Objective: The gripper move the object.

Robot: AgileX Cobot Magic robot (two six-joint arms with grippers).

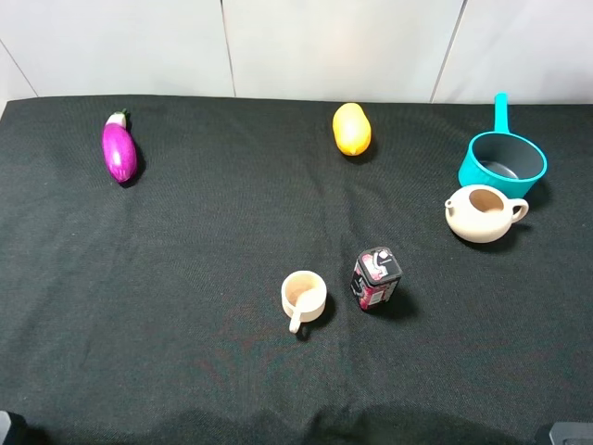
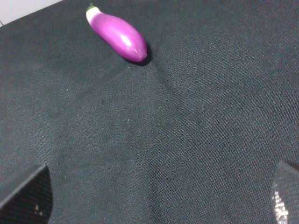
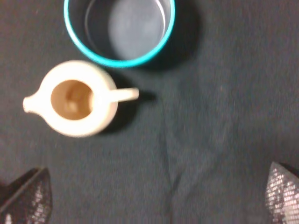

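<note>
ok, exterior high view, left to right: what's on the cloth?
eggplant → small beige cup → yellow fruit → small tin. Teapot and saucepan overlap at far right, so unordered.

This looks like a robot test bench in a lab rather than a home or kitchen. A black cloth [image 1: 185,278] covers the whole work surface, backed by plain white wall panels [image 1: 334,46]. The things on it are spread well apart like props: a purple eggplant [image 1: 119,148], a yellow fruit [image 1: 351,129], perhaps a toy, and a small printed tin [image 1: 375,278].
</note>
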